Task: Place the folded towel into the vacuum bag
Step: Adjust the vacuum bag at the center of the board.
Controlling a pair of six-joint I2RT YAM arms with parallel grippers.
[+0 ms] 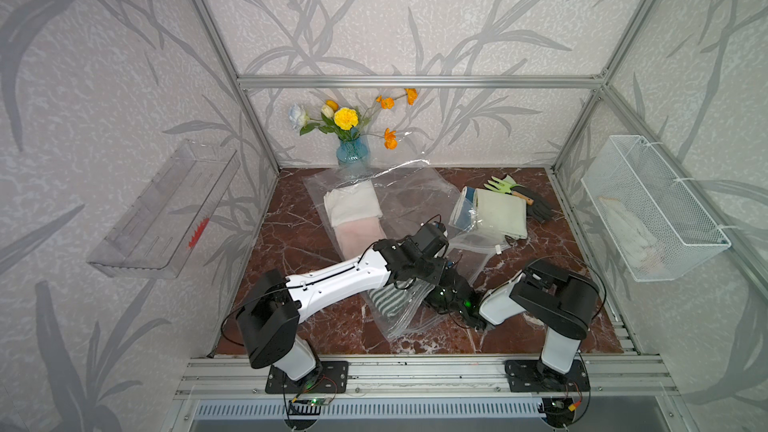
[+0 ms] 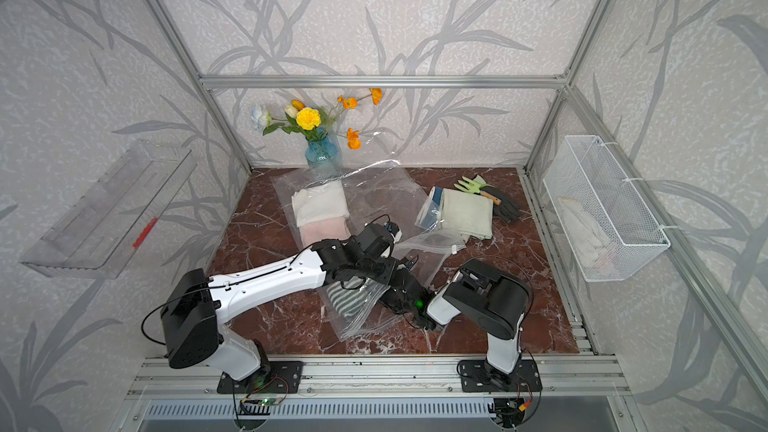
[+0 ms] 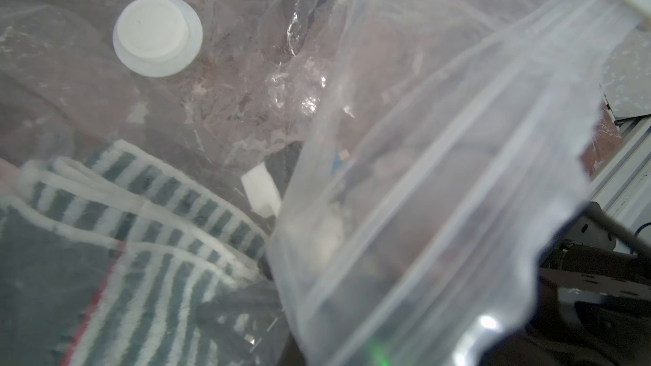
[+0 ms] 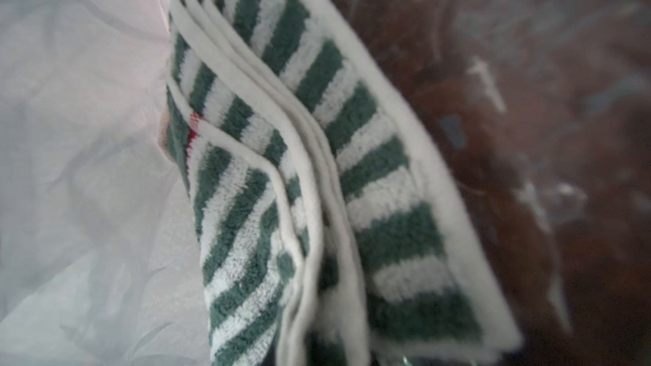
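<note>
Pinching one vacuum bag (image 3: 440,170), left claw (image 1: 451,274); one striped towel (image 4: 352,135) inside; right claw (image 1: 434,303) unclear.

The left arm (image 1: 340,280) stretches low from its base towards the middle, wrist bent downward, and the left gripper (image 1: 417,278) has its jaws pressed together. The right arm (image 1: 557,297) folds sharply at the elbow, forearm reaching leftward. The right gripper (image 1: 430,301) sits tucked beneath the left wrist, jaws hidden.
</note>
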